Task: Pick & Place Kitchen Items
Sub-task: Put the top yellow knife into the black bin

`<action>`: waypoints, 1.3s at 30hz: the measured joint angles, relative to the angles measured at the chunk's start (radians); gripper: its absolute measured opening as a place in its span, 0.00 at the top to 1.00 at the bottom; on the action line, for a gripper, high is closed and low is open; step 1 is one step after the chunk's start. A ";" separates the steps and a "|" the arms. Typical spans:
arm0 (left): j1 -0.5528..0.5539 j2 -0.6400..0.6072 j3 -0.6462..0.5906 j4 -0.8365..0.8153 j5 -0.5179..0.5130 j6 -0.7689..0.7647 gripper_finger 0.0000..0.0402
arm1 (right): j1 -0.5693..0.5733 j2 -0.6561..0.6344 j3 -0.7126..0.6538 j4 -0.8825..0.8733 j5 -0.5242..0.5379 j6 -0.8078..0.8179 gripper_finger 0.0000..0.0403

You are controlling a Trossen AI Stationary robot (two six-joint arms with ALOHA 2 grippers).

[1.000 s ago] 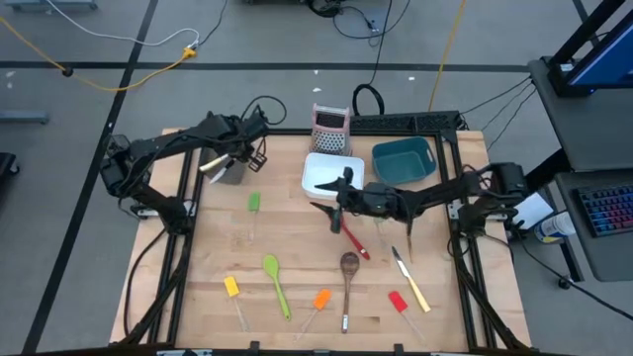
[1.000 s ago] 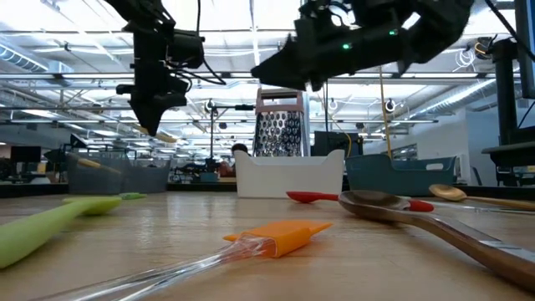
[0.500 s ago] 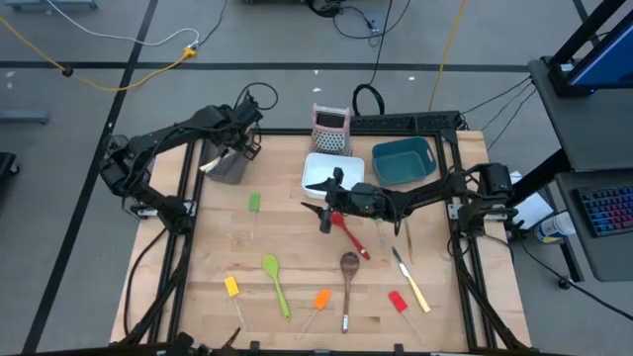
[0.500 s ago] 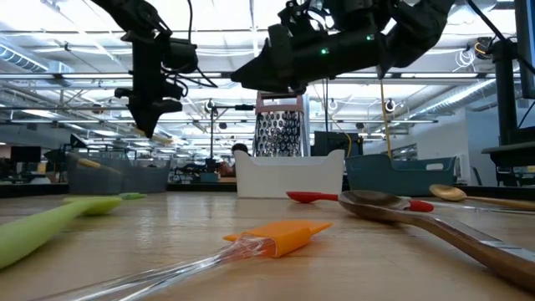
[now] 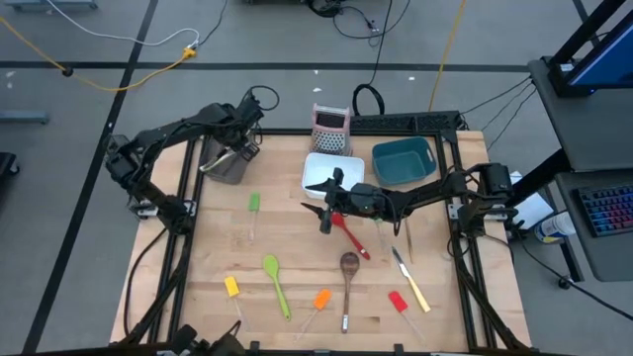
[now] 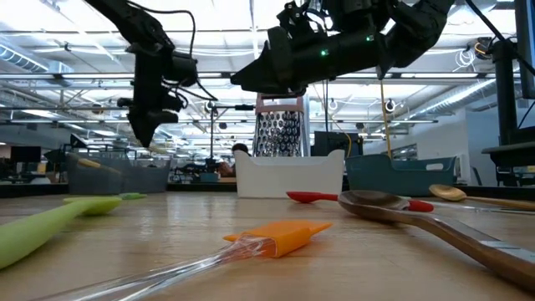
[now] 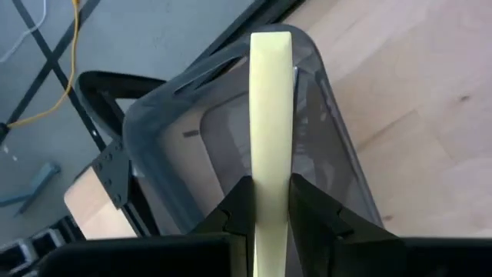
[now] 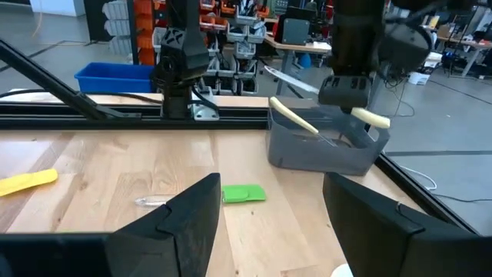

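Observation:
My left gripper hangs over the dark plastic bin at the table's far left, shut on a cream-handled knife. A second cream-handled knife leans inside that bin, its handle over the rim. My right gripper stands open and level above the table's middle, pointing toward the left edge, with nothing between its fingers. A red spoon lies just beneath it. Flat on the wood lie a green spatula, green spoon, yellow spatula, orange spatula and wooden spoon. My left gripper pinches the knife's cream handle between its two fingers, which come steeply from above and lie across it. The handle's free end sticks out past the fingers over the bin's opening. The knife is lifted clear of the bin.
A white bin, a teal bin and an upright grater stand along the far edge. A red spatula and another cream knife lie near the front right. Bare wood lies between the dark bin and the front utensils.
My left gripper has carried the knife toward the table's far left corner, over the dark bin, sinking a little and rolling slightly. My right gripper first edged toward the table's left, then held still, open throughout.

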 joint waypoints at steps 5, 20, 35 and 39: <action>0.009 0.068 0.000 -0.001 -0.012 0.042 0.86 | 0.000 0.000 0.000 0.000 0.000 0.000 0.44; 0.026 0.221 -0.001 0.057 -0.031 0.143 0.86 | 0.000 0.000 0.000 0.000 0.000 0.000 0.44; 0.042 0.255 -0.001 0.076 -0.031 0.136 0.76 | 0.000 0.000 -0.001 0.000 0.000 0.000 0.44; 0.041 0.255 -0.001 0.075 -0.031 0.137 0.70 | 0.000 0.000 -0.001 -0.001 0.000 -0.001 0.44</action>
